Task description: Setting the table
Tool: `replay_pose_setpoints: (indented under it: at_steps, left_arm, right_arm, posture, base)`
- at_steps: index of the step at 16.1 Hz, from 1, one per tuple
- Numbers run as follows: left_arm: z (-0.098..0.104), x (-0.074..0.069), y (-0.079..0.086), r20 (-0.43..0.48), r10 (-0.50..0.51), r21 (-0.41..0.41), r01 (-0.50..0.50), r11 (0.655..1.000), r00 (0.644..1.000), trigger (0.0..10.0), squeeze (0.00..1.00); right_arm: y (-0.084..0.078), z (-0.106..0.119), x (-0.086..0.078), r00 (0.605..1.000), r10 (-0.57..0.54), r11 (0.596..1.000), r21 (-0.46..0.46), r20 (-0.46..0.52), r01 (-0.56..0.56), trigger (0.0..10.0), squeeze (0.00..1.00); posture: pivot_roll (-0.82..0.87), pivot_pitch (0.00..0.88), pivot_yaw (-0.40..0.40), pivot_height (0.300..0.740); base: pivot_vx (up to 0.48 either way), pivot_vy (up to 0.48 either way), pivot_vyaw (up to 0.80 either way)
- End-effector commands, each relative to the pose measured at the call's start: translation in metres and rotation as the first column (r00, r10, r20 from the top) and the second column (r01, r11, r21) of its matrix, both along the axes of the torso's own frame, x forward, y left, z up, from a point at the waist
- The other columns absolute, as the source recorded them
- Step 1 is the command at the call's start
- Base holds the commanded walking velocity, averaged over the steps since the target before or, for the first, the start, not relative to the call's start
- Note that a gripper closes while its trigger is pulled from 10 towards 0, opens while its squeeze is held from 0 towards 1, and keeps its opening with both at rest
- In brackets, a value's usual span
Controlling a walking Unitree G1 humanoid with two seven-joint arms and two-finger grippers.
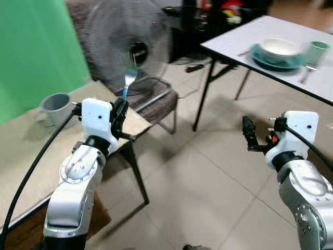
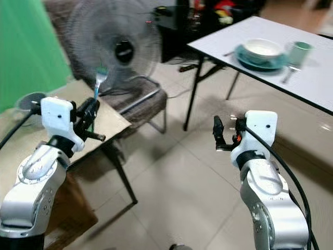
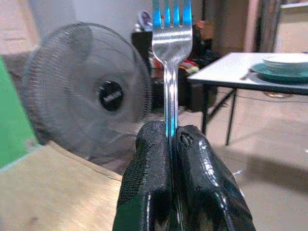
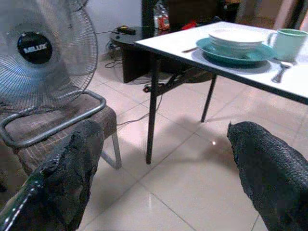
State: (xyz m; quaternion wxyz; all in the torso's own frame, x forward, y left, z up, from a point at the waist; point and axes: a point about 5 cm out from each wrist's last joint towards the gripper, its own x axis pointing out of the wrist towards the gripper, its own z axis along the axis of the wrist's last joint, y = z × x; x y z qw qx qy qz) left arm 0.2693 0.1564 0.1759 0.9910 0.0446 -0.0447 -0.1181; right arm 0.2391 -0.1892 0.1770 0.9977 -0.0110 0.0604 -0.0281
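Observation:
A silver fork (image 1: 129, 77) stands upright, tines up, with my left gripper (image 1: 120, 115) shut on its handle above the corner of a wooden table (image 1: 21, 151). The left wrist view shows the fork (image 3: 171, 43) pinched between the two black fingers (image 3: 149, 163). My right gripper (image 1: 248, 133) hangs open over the tiled floor, holding nothing. At the far right stands a white table (image 1: 229, 40). It carries a teal plate (image 1: 261, 58) with a white bowl (image 1: 280, 48) on it, a green mug (image 1: 316, 51) and a spoon (image 1: 307, 73).
A large grey fan (image 1: 127, 44) stands on a brown chair (image 1: 158, 101) straight ahead, between the two tables. A grey mug (image 1: 54, 108) sits on the wooden table beside a green screen (image 1: 36, 47). Tiled floor (image 1: 208, 177) lies between me and the white table.

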Motion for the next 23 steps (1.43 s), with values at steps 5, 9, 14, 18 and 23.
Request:
replay_pose_setpoints:
  at_steps: [5,9,14,18,23]
  left_arm:
    - [0.001,0.003,0.000,0.010,-0.031,0.008,0.031,0.999,0.999,10.0,0.00]
    - [0.004,0.003,-0.002,0.022,-0.055,-0.021,0.055,0.998,0.998,10.0,0.00]
    - [0.001,0.002,-0.006,0.010,-0.096,-0.025,0.097,0.995,0.995,10.0,0.00]
    - [-0.001,0.006,-0.013,-0.001,-0.122,-0.014,0.122,0.992,0.993,10.0,0.00]
    - [-0.002,0.010,-0.021,-0.003,-0.136,-0.032,0.136,0.990,0.991,10.0,0.00]
  right_arm:
    - [0.008,0.001,0.000,1.000,0.007,1.000,0.018,0.000,-0.007,10.0,0.00]
    - [0.015,0.004,0.006,0.998,0.057,0.998,0.004,0.005,-0.057,10.0,0.00]
    - [0.017,0.002,0.005,0.998,0.061,0.998,0.006,-0.005,-0.061,10.0,0.00]
    - [0.014,0.004,0.007,0.999,0.039,0.999,-0.016,0.016,-0.038,10.0,0.00]
    - [0.013,0.010,0.007,0.998,0.040,0.998,-0.049,0.050,-0.038,10.0,0.00]
  posture:
    - [0.03,0.000,0.040,0.740]
    - [0.04,0.000,0.032,0.740]
    - [0.03,0.000,0.038,0.740]
    - [0.01,0.000,0.059,0.740]
    - [-0.02,0.000,0.066,0.740]
  base:
    - [0.000,0.000,-0.80]
    - [0.000,0.000,-0.80]
    - [0.193,0.000,-0.80]
    - [0.383,0.000,-0.76]
    - [0.383,0.000,0.00]
